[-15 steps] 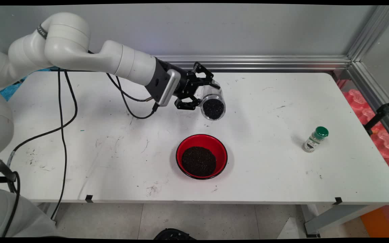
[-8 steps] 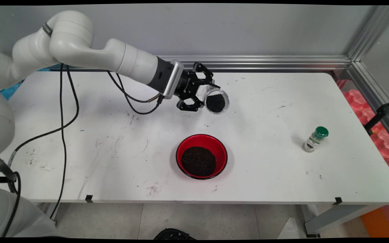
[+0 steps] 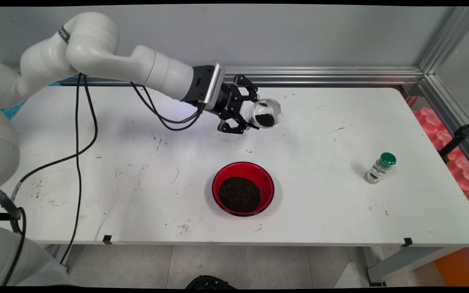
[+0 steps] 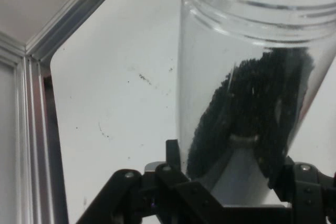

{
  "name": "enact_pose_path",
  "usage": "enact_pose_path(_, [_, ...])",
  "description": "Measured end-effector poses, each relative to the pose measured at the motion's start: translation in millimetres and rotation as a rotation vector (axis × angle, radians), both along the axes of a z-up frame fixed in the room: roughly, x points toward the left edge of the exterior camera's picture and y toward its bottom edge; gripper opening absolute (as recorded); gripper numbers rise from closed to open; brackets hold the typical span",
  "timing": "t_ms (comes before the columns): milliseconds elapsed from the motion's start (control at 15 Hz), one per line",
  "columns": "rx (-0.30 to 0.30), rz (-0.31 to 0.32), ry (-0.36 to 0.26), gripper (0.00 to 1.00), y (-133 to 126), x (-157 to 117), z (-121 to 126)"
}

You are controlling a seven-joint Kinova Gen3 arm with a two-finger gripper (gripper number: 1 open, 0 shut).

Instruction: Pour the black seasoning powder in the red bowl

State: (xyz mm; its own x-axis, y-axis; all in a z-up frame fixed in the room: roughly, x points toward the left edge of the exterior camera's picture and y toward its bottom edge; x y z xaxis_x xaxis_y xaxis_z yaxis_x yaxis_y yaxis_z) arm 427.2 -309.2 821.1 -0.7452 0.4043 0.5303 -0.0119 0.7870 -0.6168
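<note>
The gripper (image 3: 247, 117) was clamped round a clear jar (image 3: 265, 114) with dark grains in it, held in the air over the table's (image 3: 324, 134) far side. The jar was tilted, mouth open toward the near side. The red bowl (image 3: 243, 188) of the same grains sat below, well apart toward the near edge; a green-capped bottle (image 3: 380, 167) stood far right.

Main and hand views. A jar (image 3: 265, 113) (image 4: 252, 77) partly filled with granules (image 3: 264, 119) (image 4: 252, 114) is held tilted in the gripper (image 3: 247, 114) (image 4: 231, 182) above the table (image 3: 320, 122), behind the bowl (image 3: 243, 188). The bowl, filled with the same granules, is set near the table's front edge. A shaker bottle (image 3: 380, 167) is placed well to the right of the bowl. Cables (image 3: 77, 134) are hung from the arm at left.
</note>
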Motion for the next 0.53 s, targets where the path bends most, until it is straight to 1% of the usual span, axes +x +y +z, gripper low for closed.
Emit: enact_pose_path(533, [0.131,0.088,0.111,0.0,-14.3,-6.2,-4.7])
